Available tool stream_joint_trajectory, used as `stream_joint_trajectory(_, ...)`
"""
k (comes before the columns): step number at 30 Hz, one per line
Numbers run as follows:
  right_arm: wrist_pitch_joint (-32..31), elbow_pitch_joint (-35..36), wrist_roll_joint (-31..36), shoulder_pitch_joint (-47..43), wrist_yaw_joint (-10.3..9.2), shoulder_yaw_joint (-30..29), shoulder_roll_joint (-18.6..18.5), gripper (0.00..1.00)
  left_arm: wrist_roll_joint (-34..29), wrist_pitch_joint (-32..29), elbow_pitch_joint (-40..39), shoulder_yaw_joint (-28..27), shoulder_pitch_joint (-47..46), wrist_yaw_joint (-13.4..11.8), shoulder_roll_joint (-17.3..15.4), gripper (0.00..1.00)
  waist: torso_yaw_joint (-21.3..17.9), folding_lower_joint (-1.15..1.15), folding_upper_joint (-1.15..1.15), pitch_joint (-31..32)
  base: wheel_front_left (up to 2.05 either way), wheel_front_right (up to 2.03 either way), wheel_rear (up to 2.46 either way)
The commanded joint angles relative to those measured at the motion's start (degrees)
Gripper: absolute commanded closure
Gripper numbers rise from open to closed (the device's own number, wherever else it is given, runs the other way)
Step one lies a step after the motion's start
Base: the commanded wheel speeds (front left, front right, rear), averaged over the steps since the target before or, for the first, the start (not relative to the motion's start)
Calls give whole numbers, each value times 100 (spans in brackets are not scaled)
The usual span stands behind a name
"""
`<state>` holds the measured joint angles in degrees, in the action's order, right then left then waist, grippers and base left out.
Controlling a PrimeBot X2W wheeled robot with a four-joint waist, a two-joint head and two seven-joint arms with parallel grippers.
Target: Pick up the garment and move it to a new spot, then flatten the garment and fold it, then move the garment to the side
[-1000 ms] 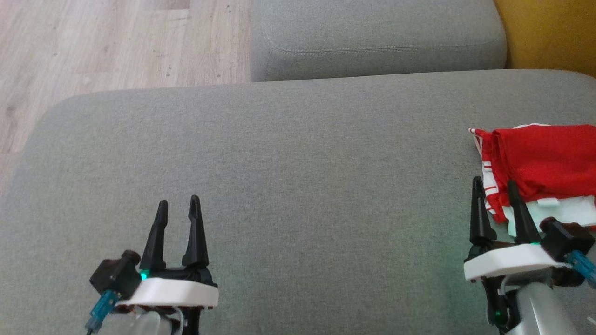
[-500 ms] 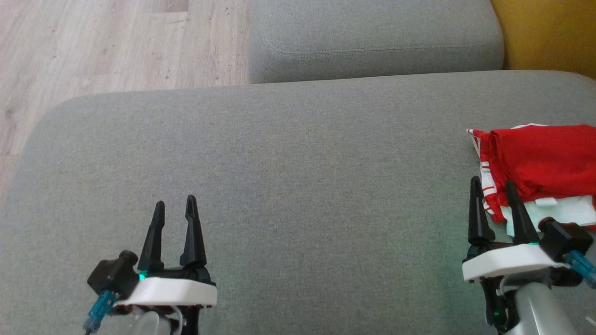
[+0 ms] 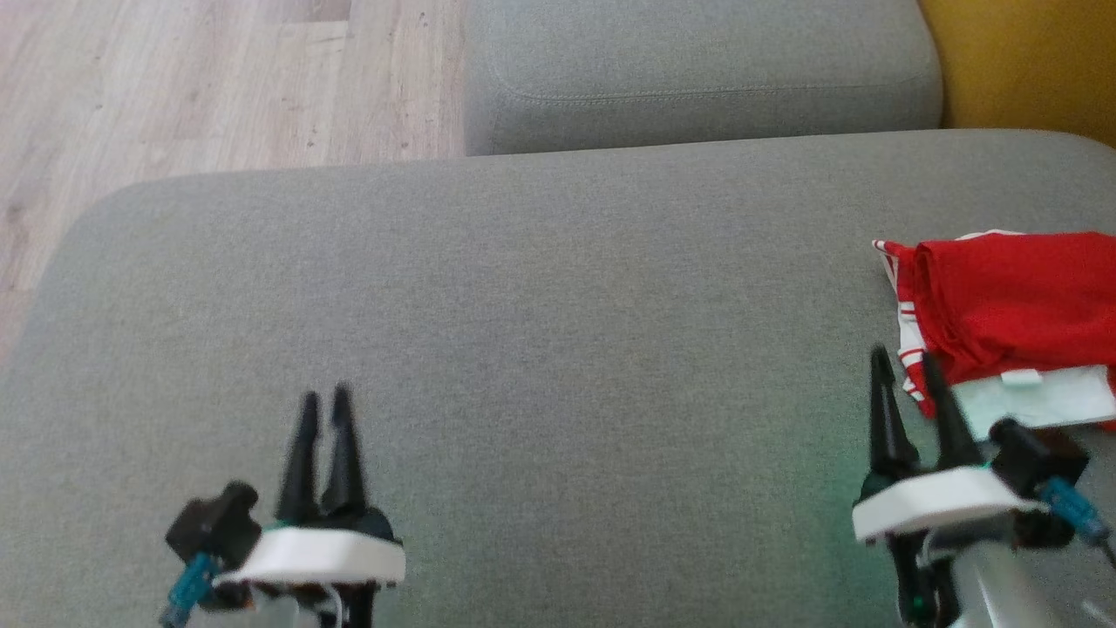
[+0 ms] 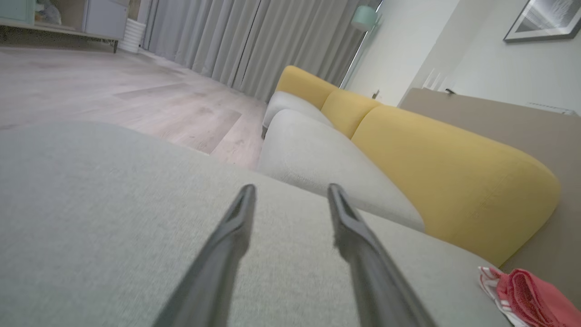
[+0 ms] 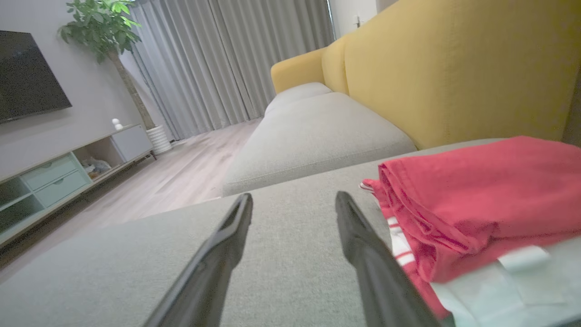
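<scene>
Soft daylight, motion-blurred left gripper (image 3: 324, 394)

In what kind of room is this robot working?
Most likely a home living room: a grey sofa with a yellow backrest, a television on the wall above a low cabinet, and long curtains beside a potted plant.

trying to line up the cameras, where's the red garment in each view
Head view: red garment at the right edge, mid-height, lying on the grey cushion.
Left wrist view: bottom right corner.
Right wrist view: right side, middle to lower part.
Shared landmark: the yellow backrest, beyond the garment in each.
</scene>
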<state>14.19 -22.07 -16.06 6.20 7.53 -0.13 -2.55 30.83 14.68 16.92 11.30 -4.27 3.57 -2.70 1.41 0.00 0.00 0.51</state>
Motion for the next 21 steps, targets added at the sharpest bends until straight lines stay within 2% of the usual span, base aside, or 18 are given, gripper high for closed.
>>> stream_joint_trajectory(1, -10, -67, -9, -13, 0, -4, 0, 100, 10, -3, 69, -2, 16, -1, 0, 100, 0, 0, 0, 0, 0, 0, 0)
stream_joint_trajectory(21, -322, -49, -1154, -73, -1, -101, -4, 100, 936, -317, 123, -264, 36, 58, -7, 100, -22, 0, 0, -10, 0, 0, 0)
